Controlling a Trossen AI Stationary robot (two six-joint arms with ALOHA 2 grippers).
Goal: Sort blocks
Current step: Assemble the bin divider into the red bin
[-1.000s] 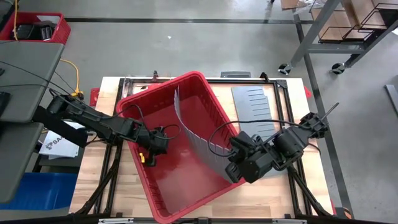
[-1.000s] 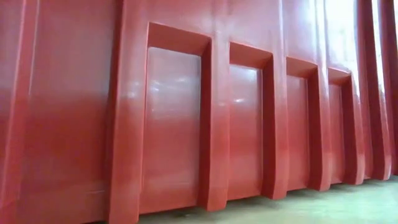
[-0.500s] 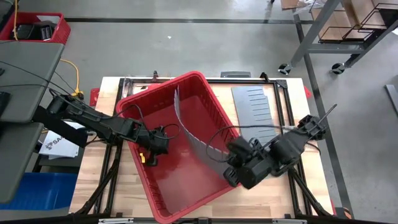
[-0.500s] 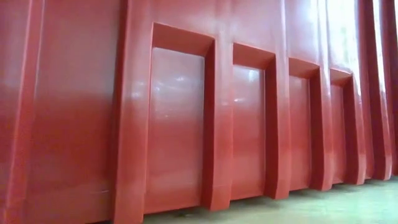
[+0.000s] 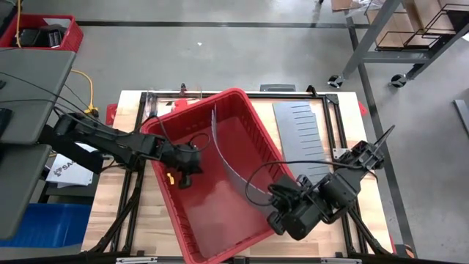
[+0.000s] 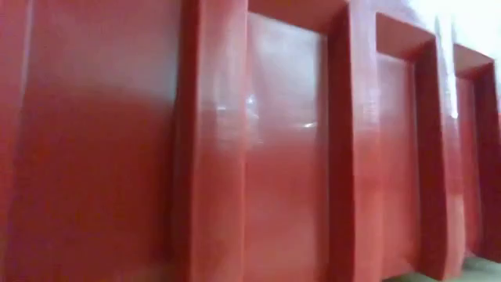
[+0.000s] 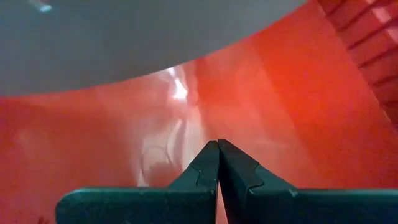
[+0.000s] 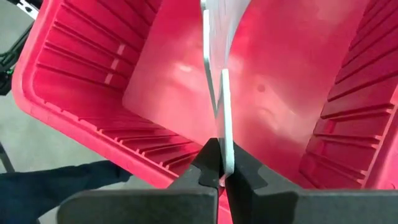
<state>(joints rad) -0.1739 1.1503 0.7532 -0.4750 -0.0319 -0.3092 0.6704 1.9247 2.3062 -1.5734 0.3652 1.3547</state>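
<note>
The big red bin (image 5: pixel 192 106) stands askew on the table, and its ribbed outer wall (image 6: pixel 211 157) fills the low view. A grey slotted divider sheet (image 5: pixel 229 158) stands on edge inside it, bowed. My right gripper (image 5: pixel 275 207) (image 8: pixel 219 149) is shut on the sheet's near end, over the bin's near-right wall. Inside the bin, close to its left wall, my left gripper (image 5: pixel 185 174) (image 7: pixel 217 144) is shut and empty over the red floor (image 7: pixel 280 112); I cannot tell if it touches the bin. No blocks show plainly. My right gripper pinches the divider sheet's near end (image 8: pixel 224 163) between its two fingers, one on each face. The fingers slant down from the table's near right side. The sheet stands on edge, runs away from the fingers into the bin and bows in a curve.
A second grey slotted divider sheet (image 5: pixel 300 126) lies flat on the table right of the bin. A small yellow thing (image 5: pixel 170 178) shows beside my left gripper at the bin's left wall; I cannot tell what it is. Bare wood (image 5: pixel 352 125) lies at the far right.
My right gripper has gone toward the table's near edge and a little down, keeping hold of the divider. The bin has slid toward the near edge with it and looms larger in the low view. My left gripper has shifted slightly toward the far right inside the bin and rolled.
</note>
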